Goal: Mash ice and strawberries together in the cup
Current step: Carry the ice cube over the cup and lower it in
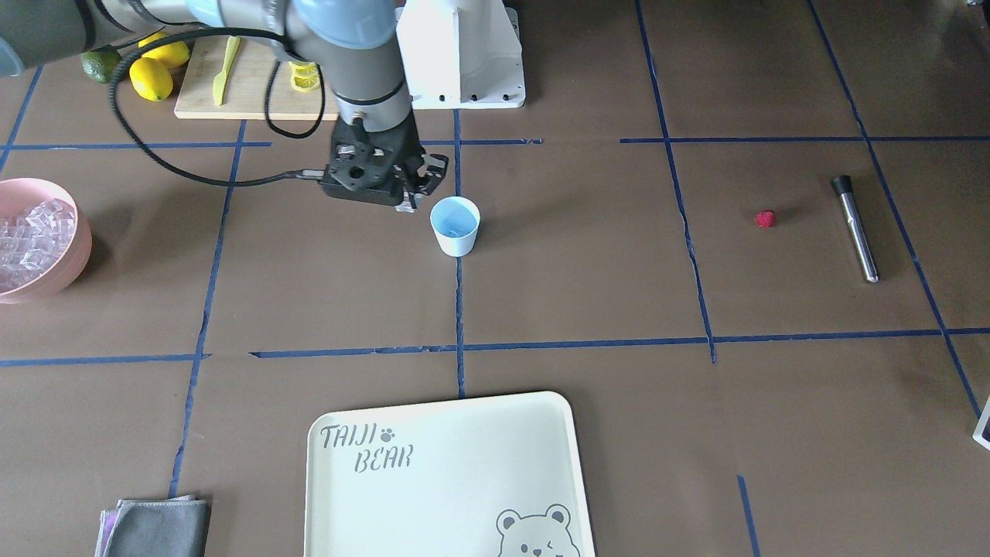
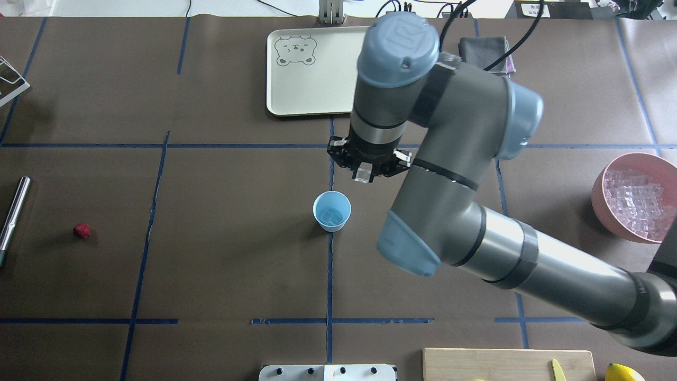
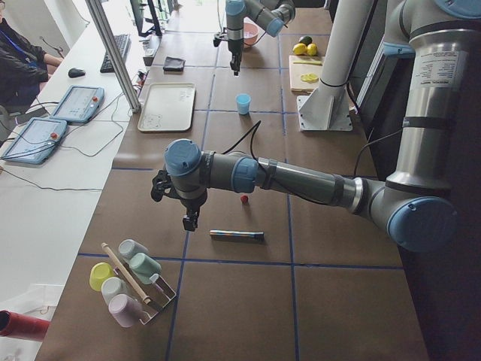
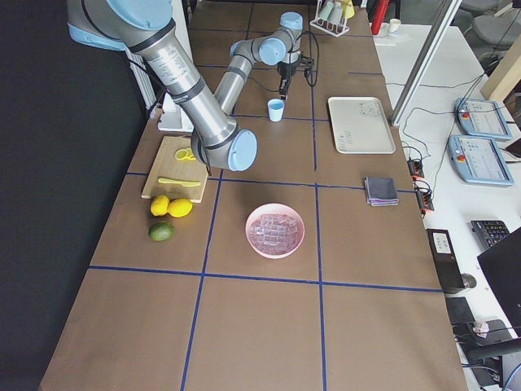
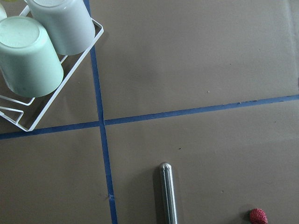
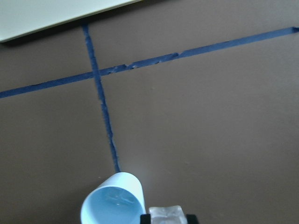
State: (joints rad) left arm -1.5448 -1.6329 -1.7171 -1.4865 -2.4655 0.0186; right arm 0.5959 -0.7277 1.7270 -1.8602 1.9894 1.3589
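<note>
The pale blue cup [image 2: 331, 211] stands upright at the table's middle with a clear ice cube inside. My right gripper [image 2: 364, 177] hovers just beyond the cup and slightly to its right, shut on another ice cube [image 6: 164, 215]. In the right wrist view the cup's rim [image 6: 112, 200] lies beside the held cube. More ice [image 2: 636, 202] fills the pink bowl [image 2: 599, 186] at the right. The red strawberry [image 2: 81, 230] lies far left on the table. My left gripper [image 3: 189, 223] hangs above the table near it, seen only from the side, so I cannot tell its state.
A steel muddler [image 2: 13, 210] lies left of the strawberry. A cream tray [image 2: 279, 100] sits beyond the cup, a grey cloth [image 2: 484, 48] to its right. A rack of upturned cups [image 5: 29, 52] stands far left. A cutting board [image 1: 247, 87] and lemons [image 1: 151, 77] lie near the base.
</note>
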